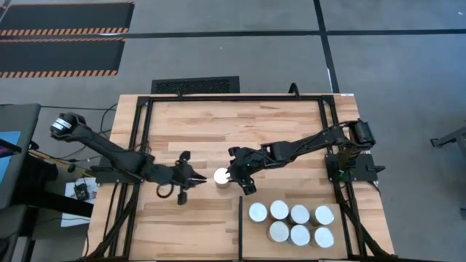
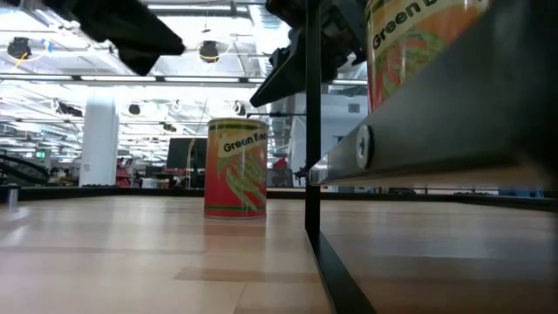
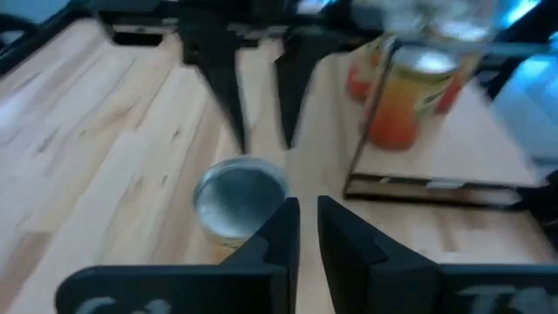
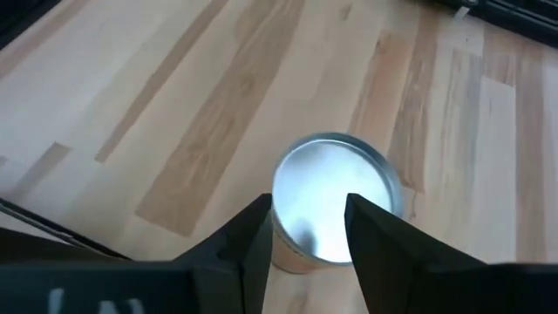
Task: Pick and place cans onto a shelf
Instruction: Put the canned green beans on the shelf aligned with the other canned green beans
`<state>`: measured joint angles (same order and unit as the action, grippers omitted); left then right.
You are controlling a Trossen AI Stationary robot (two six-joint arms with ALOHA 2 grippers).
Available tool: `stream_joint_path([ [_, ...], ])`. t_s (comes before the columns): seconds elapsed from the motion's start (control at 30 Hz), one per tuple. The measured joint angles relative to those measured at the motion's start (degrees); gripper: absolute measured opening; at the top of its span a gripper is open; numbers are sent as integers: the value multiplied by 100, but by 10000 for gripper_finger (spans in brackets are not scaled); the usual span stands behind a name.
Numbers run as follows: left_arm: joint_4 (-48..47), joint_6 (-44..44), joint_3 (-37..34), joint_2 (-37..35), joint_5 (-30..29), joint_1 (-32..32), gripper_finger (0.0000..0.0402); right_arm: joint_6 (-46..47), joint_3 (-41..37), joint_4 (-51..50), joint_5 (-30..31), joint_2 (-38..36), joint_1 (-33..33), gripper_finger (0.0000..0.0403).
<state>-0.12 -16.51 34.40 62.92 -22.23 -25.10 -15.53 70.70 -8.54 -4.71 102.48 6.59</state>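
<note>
One can [image 1: 220, 176] with an orange and green label [image 2: 235, 168] stands upright on its base on the open wood, left of the black divider bar [image 1: 240, 225]. Seven cans [image 1: 291, 222] stand on the shelf section [image 1: 357, 233] at the near right. My left gripper [image 1: 191, 177] hovers just left of the lone can [image 3: 240, 196], its fingers [image 3: 283, 231] a narrow gap apart. My right gripper [image 1: 237, 177] hovers just right of it, above its silver top [image 4: 336, 196], fingers [image 4: 253, 231] slightly apart. The low view shows both grippers higher than the can.
Black frame tubing [image 1: 142, 145] runs along the table's left, far and right sides. An upright black post [image 2: 311, 122] and a slanted rail [image 2: 453, 96] stand close in the low view, with a shelf can [image 2: 418, 35] behind them. Bare wood [image 1: 233, 124] lies toward the far edge.
</note>
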Motion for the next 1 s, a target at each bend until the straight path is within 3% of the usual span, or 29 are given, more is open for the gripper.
stream_joint_path([
  [0.1,538,-11,-519,-431,95,-2,31,-162,2,-39,0,0,-51,158],
  [0.27,644,-135,-892,-855,72,0,31,-256,2,-110,-42,0,-249,148],
  [0.43,625,-101,-923,-947,73,0,31,-5,2,243,-622,0,-494,128],
  [0.7,579,-52,-923,-945,36,4,31,266,216,444,-1029,556,-552,13],
  [1.0,535,-52,-923,-945,27,4,31,216,1000,-172,-1040,1263,-544,14],
])
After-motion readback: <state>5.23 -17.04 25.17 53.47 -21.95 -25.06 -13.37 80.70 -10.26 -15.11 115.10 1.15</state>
